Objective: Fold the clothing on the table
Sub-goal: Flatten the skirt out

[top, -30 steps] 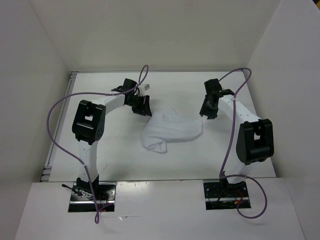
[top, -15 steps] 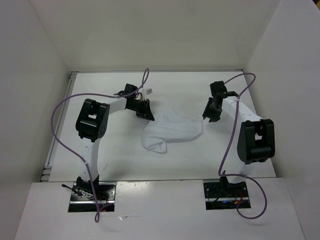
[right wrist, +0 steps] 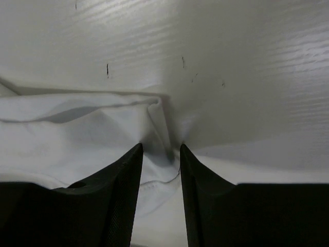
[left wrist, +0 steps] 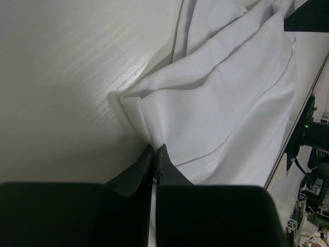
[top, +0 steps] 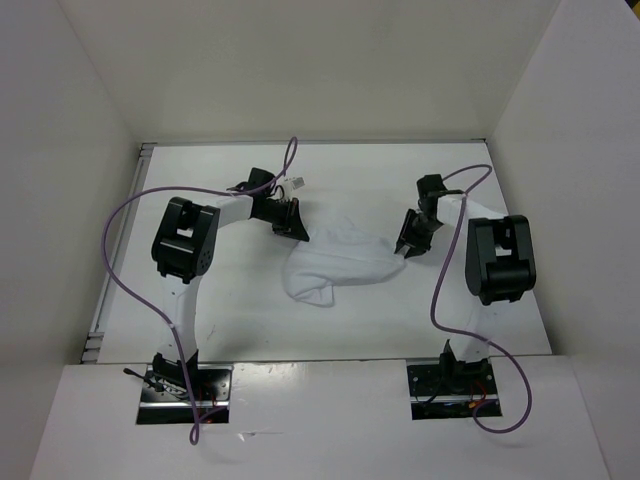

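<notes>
Presently, item: the clothing (top: 345,262), white, thin and wrinkled, lies in a loose heap near the middle of the table (top: 230,300), partly doubled over itself, with a stitched hem showing along one edge.

Step in hand, as judged: taking hold of two opposite edges ahead of a fold.

Left jaws: closed together at a folded corner on the heap's far-left side, seemingly pinching a thin layer of fabric.

Right jaws: apart, lowered to the heap's right edge and straddling a raised ridge of cloth, not yet gripping.

Next move, as judged: right jaws close on that ridge, then both ends lift and draw apart to spread the fabric flat.

Left arm (top: 185,240): elbow raised, forearm reaching rightward, wrist pitched down at the cloth.

Right arm (top: 500,260): elbow high, forearm reaching leftward, wrist tipped down.
</notes>
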Available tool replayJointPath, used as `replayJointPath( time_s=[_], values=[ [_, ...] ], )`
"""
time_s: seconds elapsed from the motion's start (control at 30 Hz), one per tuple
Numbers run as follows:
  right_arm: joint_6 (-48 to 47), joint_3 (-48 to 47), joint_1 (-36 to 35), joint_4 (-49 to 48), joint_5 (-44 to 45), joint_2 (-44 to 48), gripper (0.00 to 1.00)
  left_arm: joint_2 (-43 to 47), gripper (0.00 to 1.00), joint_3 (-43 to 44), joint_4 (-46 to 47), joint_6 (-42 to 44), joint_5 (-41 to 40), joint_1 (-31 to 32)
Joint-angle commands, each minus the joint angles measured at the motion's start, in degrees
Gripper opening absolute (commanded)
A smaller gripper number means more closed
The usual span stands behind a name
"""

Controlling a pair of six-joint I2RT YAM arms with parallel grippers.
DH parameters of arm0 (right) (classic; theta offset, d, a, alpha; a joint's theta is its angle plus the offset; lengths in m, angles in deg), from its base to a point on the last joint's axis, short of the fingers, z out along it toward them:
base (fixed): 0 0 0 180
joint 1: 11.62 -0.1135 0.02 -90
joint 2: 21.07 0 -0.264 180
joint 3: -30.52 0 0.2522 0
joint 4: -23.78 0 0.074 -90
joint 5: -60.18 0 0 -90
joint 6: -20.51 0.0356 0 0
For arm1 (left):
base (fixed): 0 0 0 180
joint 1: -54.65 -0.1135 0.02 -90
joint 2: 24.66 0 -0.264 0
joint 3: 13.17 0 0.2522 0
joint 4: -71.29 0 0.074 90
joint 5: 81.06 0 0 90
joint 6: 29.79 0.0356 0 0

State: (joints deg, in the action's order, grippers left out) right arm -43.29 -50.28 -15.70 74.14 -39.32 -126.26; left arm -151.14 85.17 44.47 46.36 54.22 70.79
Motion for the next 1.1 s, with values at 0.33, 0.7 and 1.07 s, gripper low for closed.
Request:
replayJointPath(
  time_s=[0.33,0.7,1.07],
  values=[
    [-0.88,-8.26,-2.08,2.75,4.57,6.82,0.0,4.64,0.0,4.88,-0.65,-5.48,3.5,-3.57],
    [-6.85,-39.39,-2.08,11.48,5.54,14.31,0.0,10.29,0.0,37.23,-9.26,-11.37,4.74,-8.23],
    [-8.62,-30.7,-2.08,12.18,-0.77,27.13,0.0,31.15,0.0,16.35,-1.36,-15.42,7.81,-7.8]
  ],
)
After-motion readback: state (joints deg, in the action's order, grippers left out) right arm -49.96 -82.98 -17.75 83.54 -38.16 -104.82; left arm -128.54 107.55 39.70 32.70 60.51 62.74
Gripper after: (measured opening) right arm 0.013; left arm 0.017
